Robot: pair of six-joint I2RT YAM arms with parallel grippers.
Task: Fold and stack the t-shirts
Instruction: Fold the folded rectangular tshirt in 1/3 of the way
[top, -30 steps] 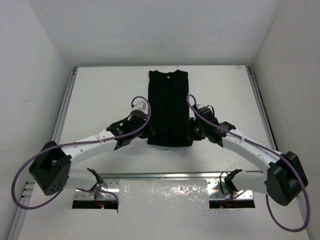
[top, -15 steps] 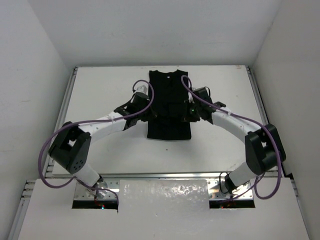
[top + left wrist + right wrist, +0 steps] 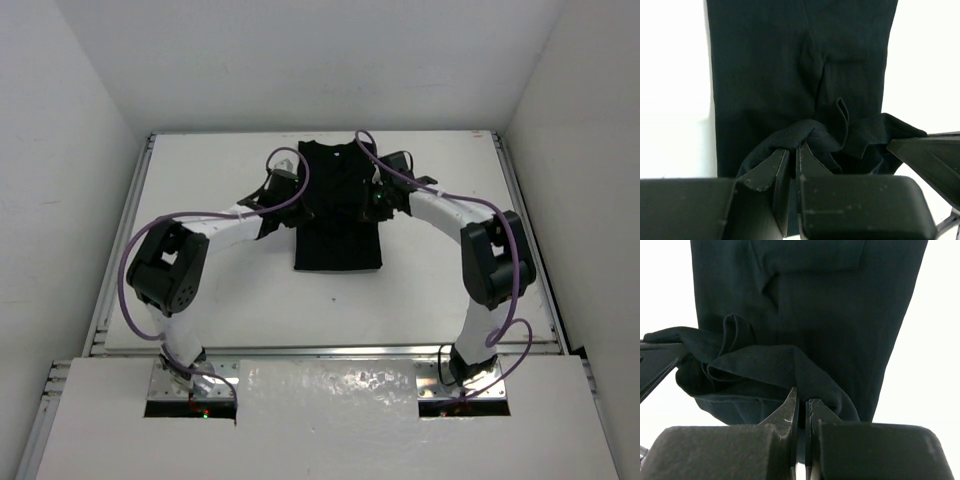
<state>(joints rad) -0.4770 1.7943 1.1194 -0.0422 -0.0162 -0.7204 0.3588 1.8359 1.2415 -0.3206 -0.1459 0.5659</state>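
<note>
The black t-shirt (image 3: 338,215) lies on the white table as a long narrow strip, neck at the far end. My left gripper (image 3: 283,190) is shut on its hem at the strip's left edge; the left wrist view shows the cloth (image 3: 805,65) pinched and bunched between the jaws (image 3: 794,150). My right gripper (image 3: 385,195) is shut on the hem at the right edge; the right wrist view shows the stitched hem (image 3: 790,362) rising from the jaws (image 3: 802,397). The lifted near end folds over the far half.
The white table (image 3: 200,180) is walled by white panels on three sides, with metal rails along its left (image 3: 125,230) and right (image 3: 525,230) edges. Purple cables loop off both arms. A metal bar (image 3: 330,350) runs along the near edge.
Both grippers have carried the shirt's near hem away from the bases toward the neck. The arms have stretched out, and the visible strip of shirt has grown shorter at its near end.
</note>
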